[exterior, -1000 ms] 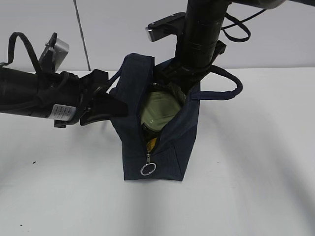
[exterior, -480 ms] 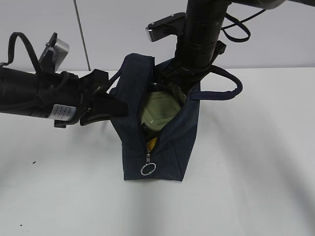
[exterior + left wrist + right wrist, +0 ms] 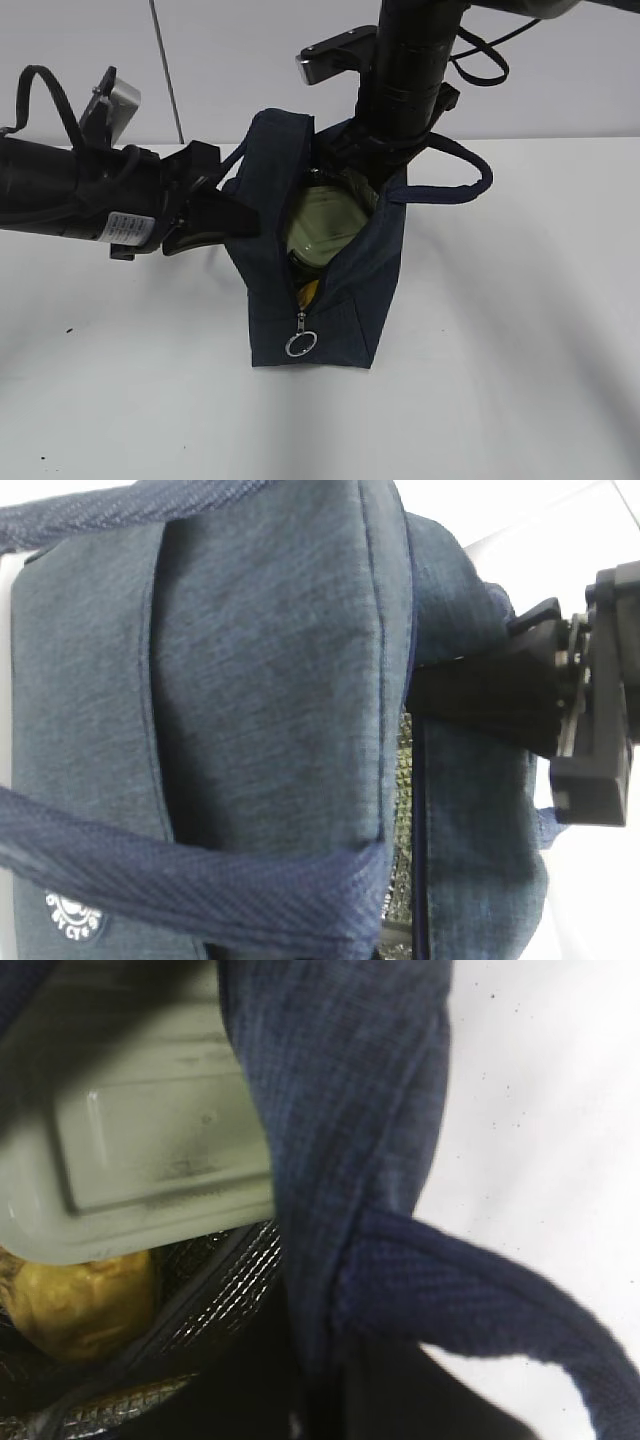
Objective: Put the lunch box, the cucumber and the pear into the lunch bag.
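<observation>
The navy lunch bag (image 3: 330, 300) stands open at the table's middle, its ring pull (image 3: 299, 345) at the near end. The sage-green lunch box (image 3: 325, 232) lies inside, and it also shows in the right wrist view (image 3: 150, 1150). The yellow pear (image 3: 80, 1305) sits under it, showing as a sliver in the exterior view (image 3: 308, 291). A dark green shape (image 3: 350, 190) at the far end of the opening may be the cucumber. My left gripper (image 3: 240, 215) holds the bag's left handle (image 3: 200, 880). My right gripper (image 3: 385, 165) grips the bag's right rim (image 3: 340, 1160). The right gripper's jaws are hidden.
The bag's right handle (image 3: 470, 180) loops out over the white table (image 3: 520, 330). A white wall with a dark seam (image 3: 165, 70) stands behind. The left arm (image 3: 70, 195) lies low across the table's left side.
</observation>
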`<state>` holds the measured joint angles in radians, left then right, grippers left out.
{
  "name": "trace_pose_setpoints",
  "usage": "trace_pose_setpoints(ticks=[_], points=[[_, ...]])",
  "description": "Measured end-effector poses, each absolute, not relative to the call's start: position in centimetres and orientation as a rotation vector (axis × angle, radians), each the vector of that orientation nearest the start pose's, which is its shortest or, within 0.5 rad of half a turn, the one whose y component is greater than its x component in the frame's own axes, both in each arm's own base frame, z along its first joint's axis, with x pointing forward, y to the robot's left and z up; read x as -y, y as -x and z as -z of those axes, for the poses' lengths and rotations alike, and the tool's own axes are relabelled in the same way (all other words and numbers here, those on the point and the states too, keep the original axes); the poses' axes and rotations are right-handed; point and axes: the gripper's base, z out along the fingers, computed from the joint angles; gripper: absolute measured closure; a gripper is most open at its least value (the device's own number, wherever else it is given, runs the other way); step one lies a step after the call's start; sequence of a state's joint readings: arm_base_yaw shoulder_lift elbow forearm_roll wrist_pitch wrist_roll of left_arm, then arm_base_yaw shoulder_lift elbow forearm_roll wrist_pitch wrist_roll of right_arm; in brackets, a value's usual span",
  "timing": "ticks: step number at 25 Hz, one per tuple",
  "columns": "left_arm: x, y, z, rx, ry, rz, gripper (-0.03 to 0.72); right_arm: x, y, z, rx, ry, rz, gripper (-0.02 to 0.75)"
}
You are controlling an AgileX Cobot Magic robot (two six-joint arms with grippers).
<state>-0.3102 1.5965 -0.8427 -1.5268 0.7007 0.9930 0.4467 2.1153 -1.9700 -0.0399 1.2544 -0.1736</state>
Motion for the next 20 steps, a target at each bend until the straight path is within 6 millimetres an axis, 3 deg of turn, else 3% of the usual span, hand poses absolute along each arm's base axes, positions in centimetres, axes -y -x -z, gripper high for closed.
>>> trace_pose_setpoints(ticks=[20], points=[[15.04, -27.69, -22.15, -2.367, -0.148, 1.218, 0.707, -19.31, -41.1, -26.4, -2.74, 0.889, 0.005, 0.731]])
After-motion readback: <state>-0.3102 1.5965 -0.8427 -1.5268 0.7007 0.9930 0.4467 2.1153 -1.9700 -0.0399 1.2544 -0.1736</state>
